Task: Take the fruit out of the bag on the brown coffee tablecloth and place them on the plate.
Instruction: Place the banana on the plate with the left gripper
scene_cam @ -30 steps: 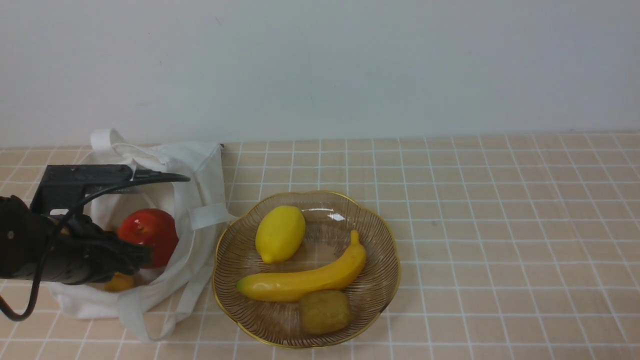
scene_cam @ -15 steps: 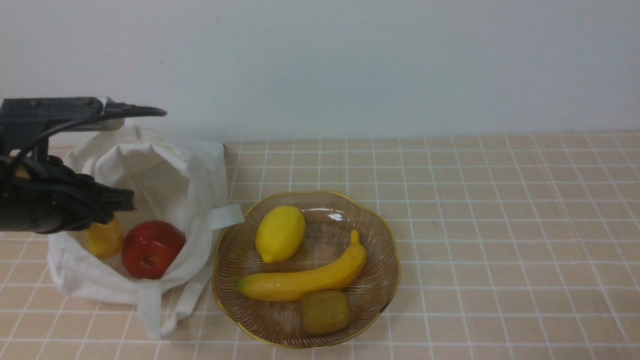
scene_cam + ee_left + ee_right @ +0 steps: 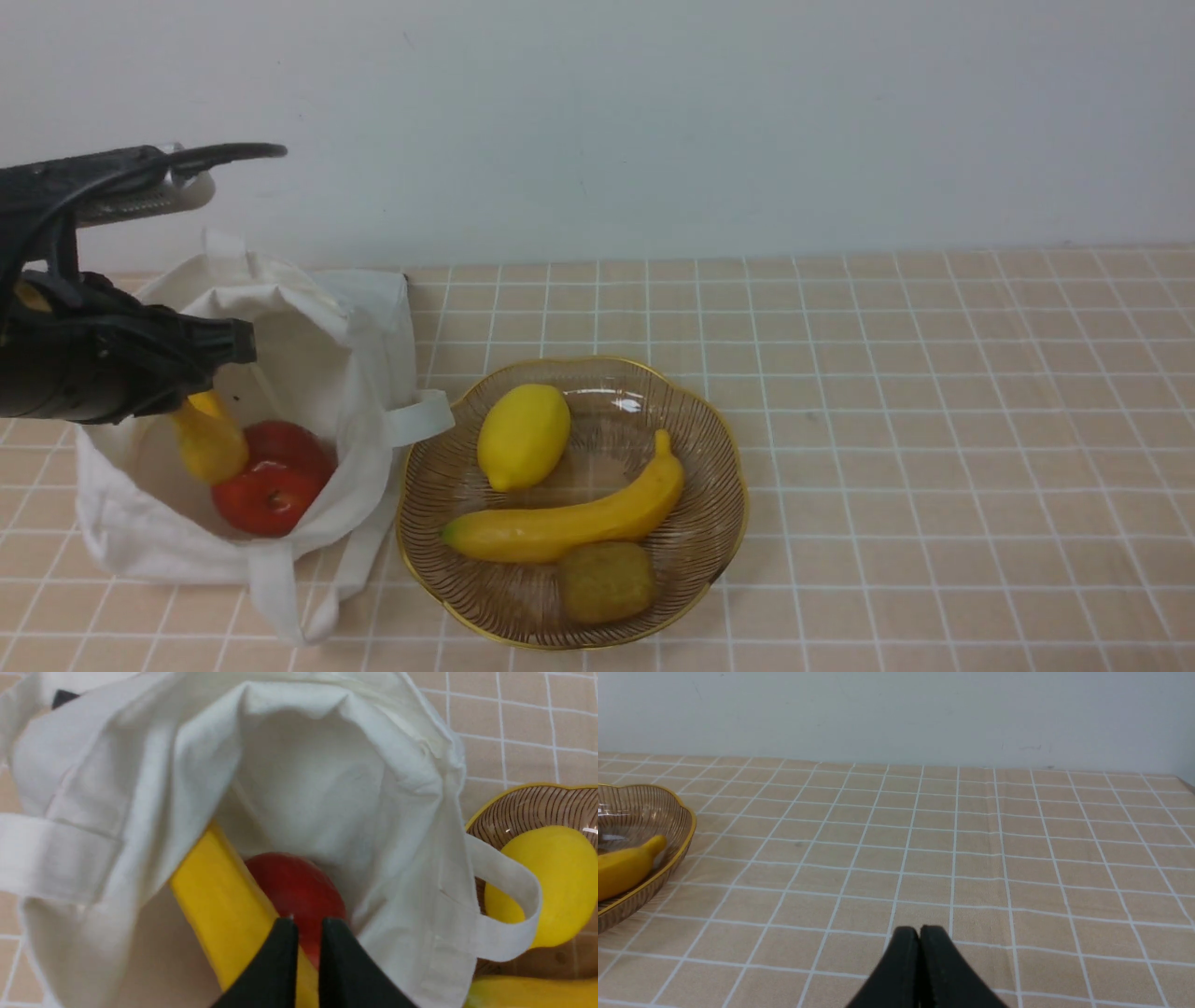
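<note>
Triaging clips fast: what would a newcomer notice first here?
The open white bag at left, with an apple and banana inside and the left gripper hovering at its mouth. Beside it, the amber plate holds a lemon, a second banana and a kiwi.

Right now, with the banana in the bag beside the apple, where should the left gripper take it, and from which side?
Probably the bare middle of the banana, jaws across its narrow width, coming down into the open bag. It slants beside the apple with one end under a cloth fold, so the middle, just below the left gripper, is freest.
</note>
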Tool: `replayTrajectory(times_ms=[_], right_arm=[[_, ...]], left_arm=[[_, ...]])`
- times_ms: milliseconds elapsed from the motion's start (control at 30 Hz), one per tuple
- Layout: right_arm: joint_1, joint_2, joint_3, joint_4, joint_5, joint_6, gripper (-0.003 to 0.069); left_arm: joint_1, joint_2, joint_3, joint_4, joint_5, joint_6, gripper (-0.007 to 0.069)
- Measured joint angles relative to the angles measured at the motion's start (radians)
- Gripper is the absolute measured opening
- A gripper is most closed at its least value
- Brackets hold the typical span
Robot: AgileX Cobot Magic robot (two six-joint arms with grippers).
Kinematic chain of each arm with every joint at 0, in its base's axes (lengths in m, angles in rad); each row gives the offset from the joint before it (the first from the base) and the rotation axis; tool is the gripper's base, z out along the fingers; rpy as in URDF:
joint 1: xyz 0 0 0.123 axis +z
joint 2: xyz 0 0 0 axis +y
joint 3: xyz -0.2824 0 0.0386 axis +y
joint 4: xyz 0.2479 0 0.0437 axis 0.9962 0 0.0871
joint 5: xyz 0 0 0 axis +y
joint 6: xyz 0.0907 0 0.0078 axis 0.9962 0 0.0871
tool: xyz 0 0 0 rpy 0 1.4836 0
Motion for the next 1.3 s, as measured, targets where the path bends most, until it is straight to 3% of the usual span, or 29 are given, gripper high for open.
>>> replayTrajectory(times_ms=[233, 433, 800, 967, 1133, 1300], right_arm=[[0.0, 0.0, 0.0, 0.0, 0.0, 0.0, -0.0015], [0.0, 0.0, 0.0, 0.0, 0.0, 0.0, -0.0015], [0.0, 0.0, 0.0, 0.0, 0.0, 0.0, -0.0015], [0.0, 0.0, 0.0, 0.0, 0.0, 0.0, -0.0015], [0.0, 0.0, 0.0, 0.0, 0.0, 0.0, -0.0015], [0.0, 0.0, 0.0, -0.001, 0.0, 0.0, -0.0015]], left_arm=[[0.001, 0.054, -0.001, -0.124, -0.032, 0.092, 0.0034], [0.001, 0.015, -0.001, -0.323, -0.035, 0.201, 0.0034], [0.001, -0.092, -0.001, -0.482, 0.107, 0.243, 0.0034], [-0.038, -0.134, -0.001, -0.68, 0.173, 0.399, 0.0034], [-0.168, -0.092, -0.001, -0.881, 0.166, 0.725, 0.0034], [-0.276, 0.031, -0.001, -1.048, 0.104, 0.961, 0.0034]])
